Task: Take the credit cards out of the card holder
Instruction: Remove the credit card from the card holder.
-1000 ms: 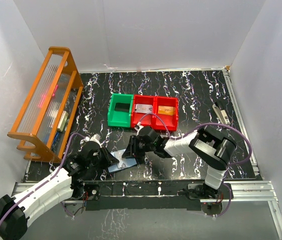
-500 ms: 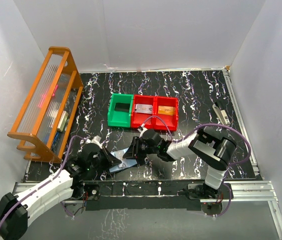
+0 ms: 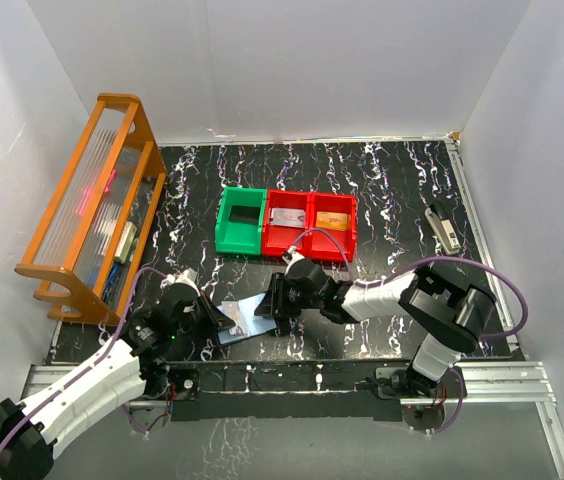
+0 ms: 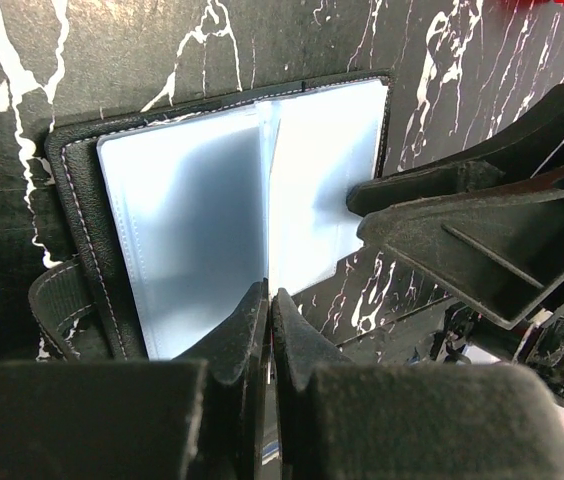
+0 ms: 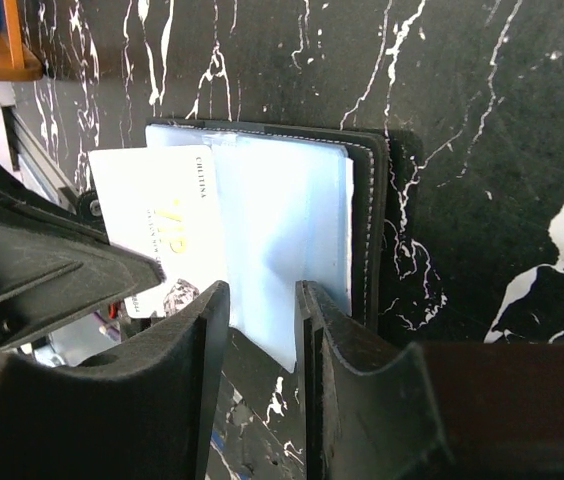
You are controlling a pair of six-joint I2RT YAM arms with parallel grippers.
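**Walls:** 3, plain matt white: back wall [image 3: 302, 60], left wall [image 3: 2, 150], right wall [image 3: 552, 200]. They close the table in on 3 sides.
**Table** [image 3: 382, 170]: black top with white marble veining. The light is even and the shadows soft.
**Rail** [image 3: 502, 375]: 1, silver metal, along the near edge.
**Rack** [image 3: 92, 200]: 1, orange wood with clear ribbed panels, at the table's left edge by the left wall. Its contents are blurred, possibly tools, and a red glow shows on the panels.
**Bins:** 1 green bin [image 3: 224, 225] and 2 red bins [image 3: 309, 220], touching in a row mid-table.
**Grey item** [image 3: 443, 228]: 1, small, near the right wall.
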